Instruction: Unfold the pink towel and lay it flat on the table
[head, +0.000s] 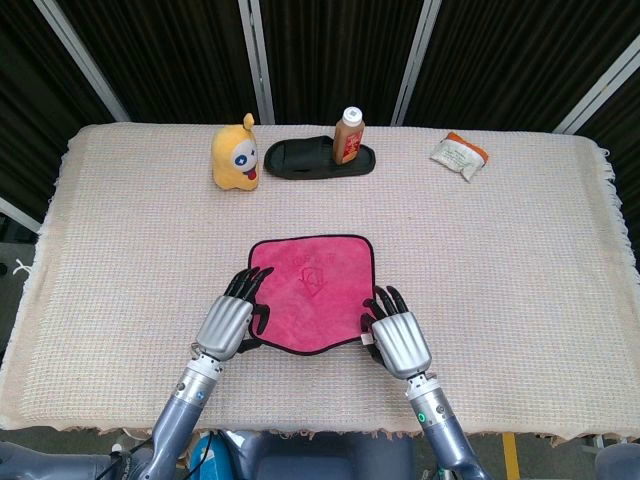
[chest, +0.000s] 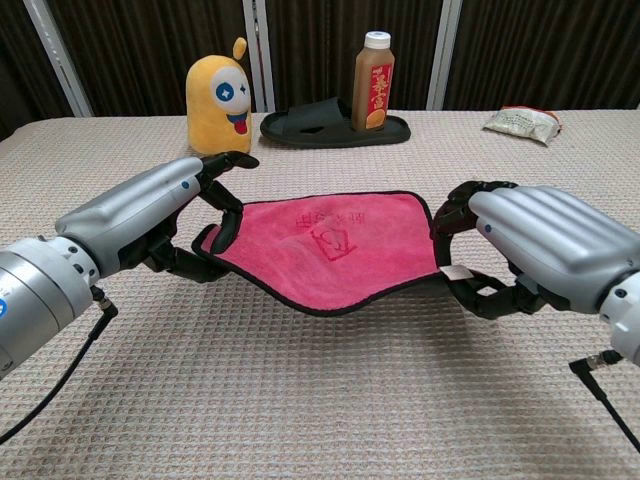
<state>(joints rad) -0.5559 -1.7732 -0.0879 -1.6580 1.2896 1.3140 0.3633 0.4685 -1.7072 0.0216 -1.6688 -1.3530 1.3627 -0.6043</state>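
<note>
The pink towel (head: 311, 291) (chest: 330, 244), black-edged with a small logo, is spread open in the middle of the table. Its far edge lies on the cloth; its near edge sags in the air between my hands. My left hand (head: 230, 320) (chest: 165, 215) pinches the near left corner. My right hand (head: 397, 338) (chest: 530, 250) pinches the near right corner, where a small white tag shows. Both hands hover low over the table's front half.
At the back stand a yellow plush toy (head: 235, 153), a black slipper (head: 318, 159) and a brown bottle (head: 348, 135) upright on it. A snack packet (head: 459, 155) lies back right. A beige woven cloth (head: 520, 250) covers the whole table.
</note>
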